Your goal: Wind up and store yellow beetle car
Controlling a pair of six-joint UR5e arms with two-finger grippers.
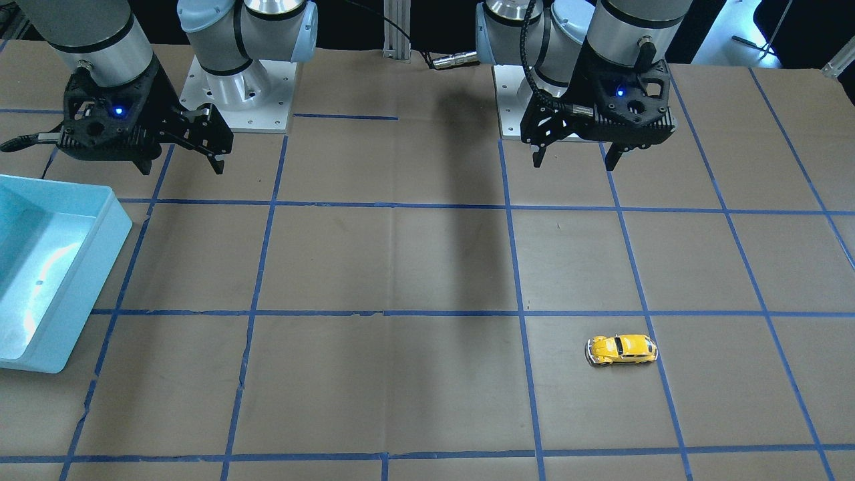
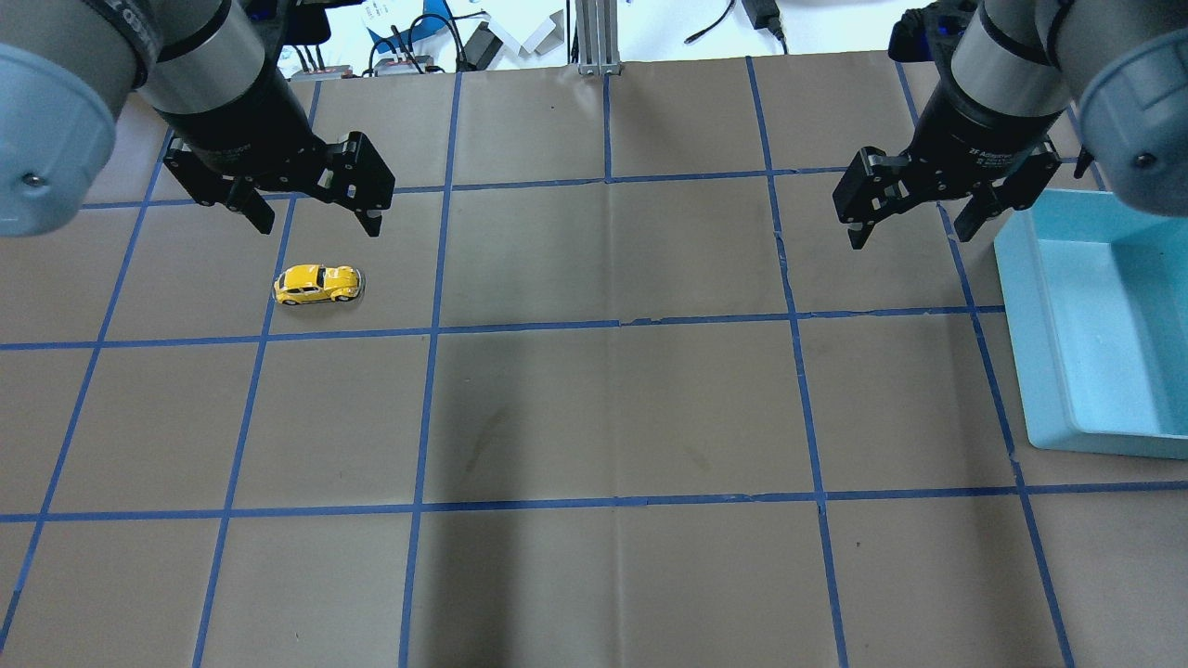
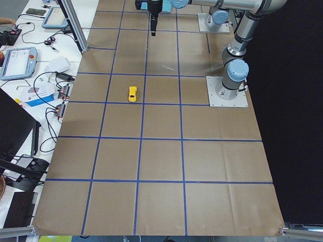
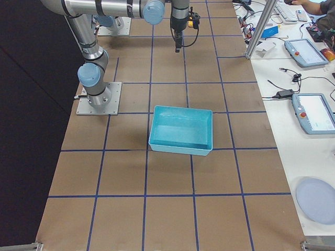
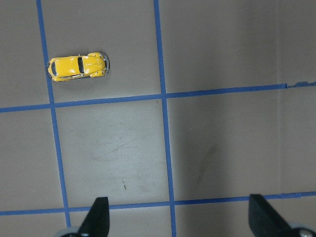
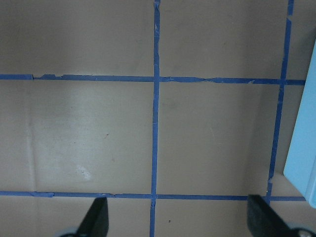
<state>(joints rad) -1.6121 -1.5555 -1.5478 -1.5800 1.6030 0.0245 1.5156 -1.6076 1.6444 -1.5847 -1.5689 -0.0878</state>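
Note:
The yellow beetle car (image 2: 316,284) stands on its wheels on the brown paper, alone in a taped square; it also shows in the front view (image 1: 621,349), the left side view (image 3: 132,94) and the left wrist view (image 5: 78,66). My left gripper (image 2: 317,215) hangs open above the table, a little beyond the car and apart from it (image 1: 574,159). My right gripper (image 2: 914,225) hangs open over bare paper, next to the light blue bin (image 2: 1095,325), with nothing between its fingers (image 1: 179,164).
The light blue bin (image 1: 50,267) sits well in from the table's end on my right (image 4: 181,130). Blue tape lines grid the paper. Arm base plates (image 1: 240,100) stand at the robot's edge. Tablets, cables and a frame post (image 3: 75,30) line the operators' side.

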